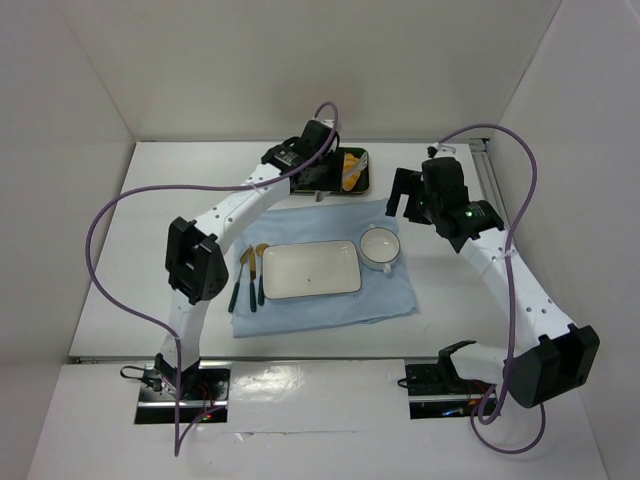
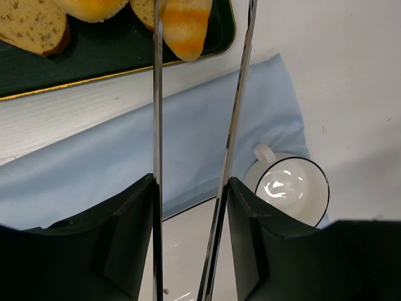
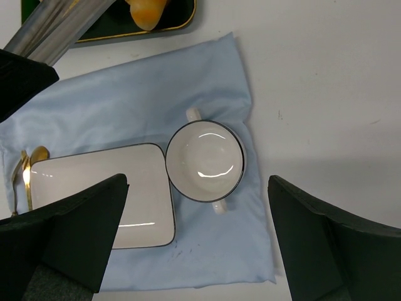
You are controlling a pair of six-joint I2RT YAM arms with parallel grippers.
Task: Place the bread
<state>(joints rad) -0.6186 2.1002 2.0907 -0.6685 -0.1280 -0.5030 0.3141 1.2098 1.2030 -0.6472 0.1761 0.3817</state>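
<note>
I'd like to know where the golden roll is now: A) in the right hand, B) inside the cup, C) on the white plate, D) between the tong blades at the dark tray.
D: the roll shows between the blades of the tongs at the edge of the dark tray, while plate and cup hold nothing.

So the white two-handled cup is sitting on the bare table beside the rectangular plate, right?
Not quite. The white cup is beside the rectangular plate, but it rests on the light blue cloth, not on the bare table. The right wrist view shows the cloth reaching out past the cup on every side.
</note>
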